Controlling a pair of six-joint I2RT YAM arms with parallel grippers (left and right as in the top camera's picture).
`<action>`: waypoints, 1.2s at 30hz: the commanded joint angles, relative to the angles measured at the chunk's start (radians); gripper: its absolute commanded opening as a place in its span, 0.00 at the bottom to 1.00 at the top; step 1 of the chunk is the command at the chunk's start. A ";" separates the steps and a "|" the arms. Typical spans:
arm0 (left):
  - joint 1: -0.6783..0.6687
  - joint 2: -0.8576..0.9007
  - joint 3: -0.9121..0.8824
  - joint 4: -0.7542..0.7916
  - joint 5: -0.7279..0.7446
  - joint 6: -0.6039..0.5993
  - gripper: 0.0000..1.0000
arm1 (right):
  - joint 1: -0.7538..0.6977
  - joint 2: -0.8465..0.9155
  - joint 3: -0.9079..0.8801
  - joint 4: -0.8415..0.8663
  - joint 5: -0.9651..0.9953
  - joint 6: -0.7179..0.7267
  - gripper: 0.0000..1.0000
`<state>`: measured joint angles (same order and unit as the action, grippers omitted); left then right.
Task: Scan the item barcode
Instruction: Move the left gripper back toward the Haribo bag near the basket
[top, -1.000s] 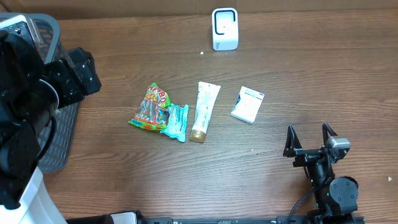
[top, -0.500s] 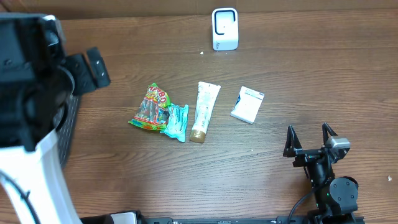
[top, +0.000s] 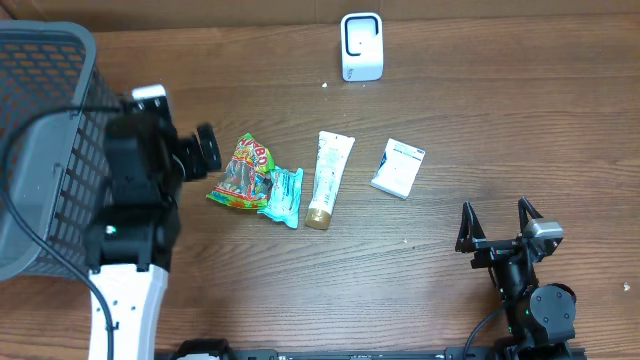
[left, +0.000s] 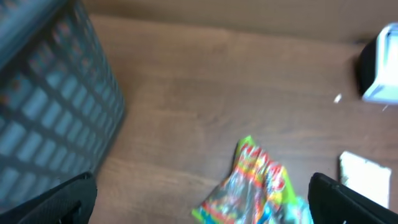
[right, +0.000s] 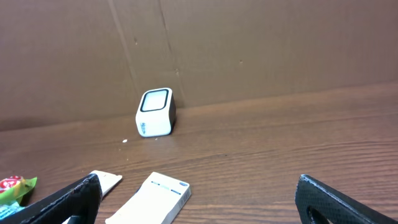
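Note:
Four items lie mid-table: a colourful candy bag (top: 242, 173), a teal packet (top: 283, 195), a white tube (top: 329, 178) and a white box (top: 398, 167). The white barcode scanner (top: 361, 46) stands at the back edge. My left gripper (top: 180, 122) is open just left of the candy bag, holding nothing. In the blurred left wrist view the candy bag (left: 258, 180) lies between and ahead of the open fingers. My right gripper (top: 497, 222) is open near the front right, empty. The right wrist view shows the box (right: 152, 200) and the scanner (right: 155, 112) ahead.
A grey mesh basket (top: 45, 130) fills the left side, right beside my left arm; it shows as a blurred wall (left: 50, 93) in the left wrist view. A brown cardboard wall (right: 249, 43) backs the table.
My left arm has swung from over the basket at the far left toward the right, ending beside the candy bag. The right arm and the items have not moved.

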<state>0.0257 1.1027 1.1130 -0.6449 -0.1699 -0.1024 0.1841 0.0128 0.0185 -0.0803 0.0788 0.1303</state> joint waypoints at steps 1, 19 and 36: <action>0.021 -0.008 -0.079 0.024 -0.018 0.017 1.00 | 0.004 -0.008 -0.010 0.005 0.006 -0.004 1.00; 0.033 -0.003 -0.079 -0.089 -0.031 0.017 1.00 | 0.004 -0.008 -0.010 0.005 0.006 -0.004 1.00; 0.033 -0.003 -0.079 -0.089 -0.031 0.017 1.00 | 0.004 -0.008 -0.010 0.005 0.006 -0.004 1.00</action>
<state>0.0544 1.1053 1.0313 -0.7334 -0.1886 -0.0998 0.1841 0.0128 0.0185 -0.0799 0.0788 0.1299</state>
